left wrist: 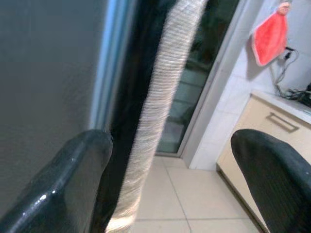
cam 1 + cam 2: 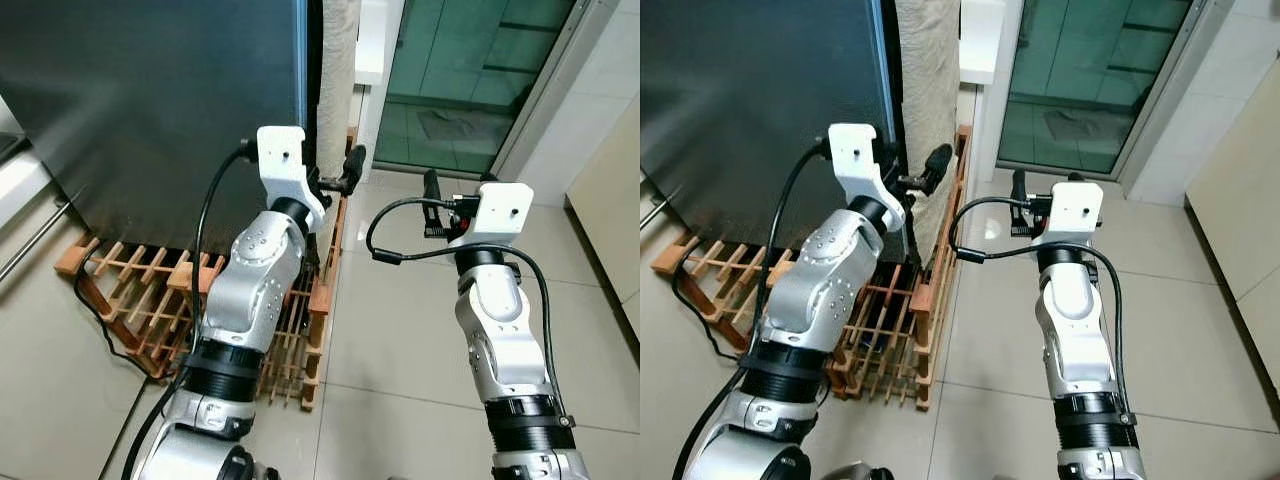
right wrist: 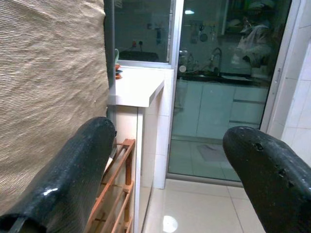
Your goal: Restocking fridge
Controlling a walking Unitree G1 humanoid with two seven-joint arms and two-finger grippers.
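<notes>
The fridge (image 2: 150, 100) is a tall dark grey box with its door shut, standing at the left on a wooden rack. A beige woven cover (image 2: 336, 70) runs down its right side. My left gripper (image 2: 338, 178) is raised to the door's right edge and is open. In the left wrist view one finger (image 1: 63, 184) lies in front of the grey door and the other finger (image 1: 277, 174) is well off to the side, with the beige strip (image 1: 160, 121) between them. My right gripper (image 2: 445, 205) hangs open over the floor tiles to the right, holding nothing.
A slatted wooden rack (image 2: 150, 300) juts out under the fridge, with a black cable (image 2: 100, 320) beside it. A glass sliding door (image 2: 470, 80) is ahead, a white ledge (image 3: 136, 87) next to the fridge, and a beige cabinet (image 1: 262, 141) with a red cloth (image 1: 269, 39) above.
</notes>
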